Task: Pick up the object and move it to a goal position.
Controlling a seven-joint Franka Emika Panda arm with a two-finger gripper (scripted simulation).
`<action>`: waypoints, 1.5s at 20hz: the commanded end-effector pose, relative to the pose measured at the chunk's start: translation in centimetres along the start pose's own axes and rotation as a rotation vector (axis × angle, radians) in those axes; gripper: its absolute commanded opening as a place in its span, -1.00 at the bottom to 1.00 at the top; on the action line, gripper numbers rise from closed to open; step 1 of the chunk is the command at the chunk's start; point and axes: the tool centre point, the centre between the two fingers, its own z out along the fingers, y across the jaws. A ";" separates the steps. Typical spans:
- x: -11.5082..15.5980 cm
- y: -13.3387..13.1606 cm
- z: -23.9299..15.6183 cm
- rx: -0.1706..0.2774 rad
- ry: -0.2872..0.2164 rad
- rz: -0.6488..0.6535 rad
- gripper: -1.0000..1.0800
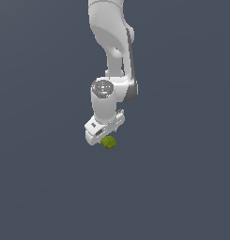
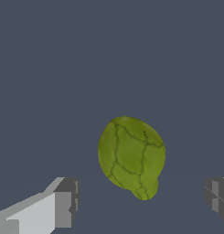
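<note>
Hand spread wide, holding nothing; both fingertips visible in wrist view with a clear gap to the object on either side. Object, olive-green lumpy blob with dark crack lines, sits between the fingers, not touching either. Exterior view: hand points down from the white arm, object just beneath it on the plain grey bench.

A flat, unmarked slate-grey surface fills both views, and the only thing lying on it is the lumpy olive-green object, resting just toward six o'clock of the exterior view's centre.
</note>
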 end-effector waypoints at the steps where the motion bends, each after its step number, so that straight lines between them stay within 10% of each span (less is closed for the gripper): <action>1: 0.0 -0.1 0.8 0.001 -0.001 -0.001 0.92; 12: 0.0 0.0 4.5 0.001 -0.001 -0.004 0.92; 13: 0.0 0.0 4.5 0.001 -0.001 -0.004 -1.00; 30: 0.6 -1.7 3.8 -0.001 0.000 -0.003 -1.00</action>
